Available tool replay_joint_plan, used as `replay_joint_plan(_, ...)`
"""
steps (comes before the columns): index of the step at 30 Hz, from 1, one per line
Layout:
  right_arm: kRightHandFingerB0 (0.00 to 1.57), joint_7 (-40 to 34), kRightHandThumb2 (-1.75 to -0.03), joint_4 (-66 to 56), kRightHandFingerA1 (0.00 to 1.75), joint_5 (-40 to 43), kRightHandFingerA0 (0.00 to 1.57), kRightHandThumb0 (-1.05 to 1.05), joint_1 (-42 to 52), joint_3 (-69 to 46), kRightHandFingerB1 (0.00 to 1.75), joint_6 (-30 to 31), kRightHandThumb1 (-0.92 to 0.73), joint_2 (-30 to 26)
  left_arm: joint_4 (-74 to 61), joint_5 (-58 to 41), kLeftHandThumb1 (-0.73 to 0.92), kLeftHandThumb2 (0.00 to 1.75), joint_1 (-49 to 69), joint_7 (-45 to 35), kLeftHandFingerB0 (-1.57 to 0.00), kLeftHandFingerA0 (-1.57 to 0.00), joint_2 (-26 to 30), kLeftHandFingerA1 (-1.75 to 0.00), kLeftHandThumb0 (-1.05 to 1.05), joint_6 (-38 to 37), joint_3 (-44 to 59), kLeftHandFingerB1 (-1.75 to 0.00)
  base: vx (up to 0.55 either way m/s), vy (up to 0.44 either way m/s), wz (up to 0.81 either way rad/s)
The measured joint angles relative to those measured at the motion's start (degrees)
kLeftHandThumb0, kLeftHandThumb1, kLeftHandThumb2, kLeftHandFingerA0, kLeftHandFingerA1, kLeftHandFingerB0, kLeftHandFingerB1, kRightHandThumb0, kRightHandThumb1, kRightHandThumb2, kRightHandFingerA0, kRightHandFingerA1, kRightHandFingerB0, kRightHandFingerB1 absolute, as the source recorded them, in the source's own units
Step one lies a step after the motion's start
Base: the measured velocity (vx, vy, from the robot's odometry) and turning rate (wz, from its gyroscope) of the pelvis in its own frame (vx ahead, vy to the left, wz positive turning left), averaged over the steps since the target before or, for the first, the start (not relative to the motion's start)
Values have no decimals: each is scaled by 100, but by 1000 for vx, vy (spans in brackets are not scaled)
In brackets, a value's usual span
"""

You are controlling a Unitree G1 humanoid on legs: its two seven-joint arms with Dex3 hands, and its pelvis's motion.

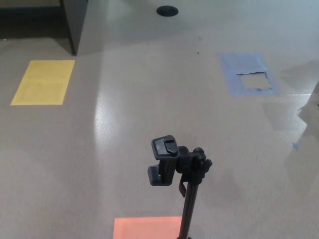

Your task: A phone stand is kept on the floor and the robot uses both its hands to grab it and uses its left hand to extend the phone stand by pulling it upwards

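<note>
Black plastic phone stand (pixel 178 172), thin pole, upright on glossy grey floor (pixel 149 99); no robot hand visible.

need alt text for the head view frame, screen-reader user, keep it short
A black phone stand rises from the bottom edge of the picture, its empty clamp head at lower centre, over a shiny grey floor. Coloured patches mark the floor: yellow at left, worn blue at upper right, orange by the pole. No robot hand is in view.
</note>
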Motion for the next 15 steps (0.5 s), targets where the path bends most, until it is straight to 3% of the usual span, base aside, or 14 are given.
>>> replay_joint_plan(2,0,-55,-78,-146,0,-39,0,-105,-42,7,0,-120,-59,-44,-242,-59,39,76,40,-16,-5,-21,-20,-39,-70,-158,101,-28,0,0,0)
replay_joint_plan(3,0,-78,-69,-199,0,-57,0,-105,-59,9,0,-173,-62,-65,-339,-93,39,76,57,-28,-5,-21,-29,-39,-71,-230,137,-27,0,0,0)
replay_joint_plan(5,0,-127,-77,-296,0,-98,0,-105,-93,21,0,-279,-58,-97,-509,-163,38,77,88,-47,-3,-20,-48,-40,-70,-367,209,-29,0,0,0)
replay_joint_plan(6,0,-150,-68,-340,0,-121,0,-105,-104,30,0,-327,-61,-102,-589,-189,38,76,102,-53,-6,-22,-58,-39,-71,-430,245,-33,0,0,0)
replay_joint_plan(11,0,-221,-68,-516,0,-202,0,-105,-176,98,0,-550,-63,-105,-942,-270,39,72,135,-60,-10,-25,-136,-39,-69,-755,359,-33,0,0,0)
replay_joint_plan(12,0,-231,-111,-551,33,-214,0,-88,-212,125,33,-597,-60,-104,-1025,-270,39,72,133,-59,-11,-24,-176,-38,-70,-839,367,-33,0,0,0)
replay_joint_plan(15,0,-252,-112,-602,29,-241,0,-96,-358,213,27,-704,-64,-98,-1300,-254,39,72,99,-51,-11,-24,-257,-39,-69,-1021,362,-33,0,0,0)
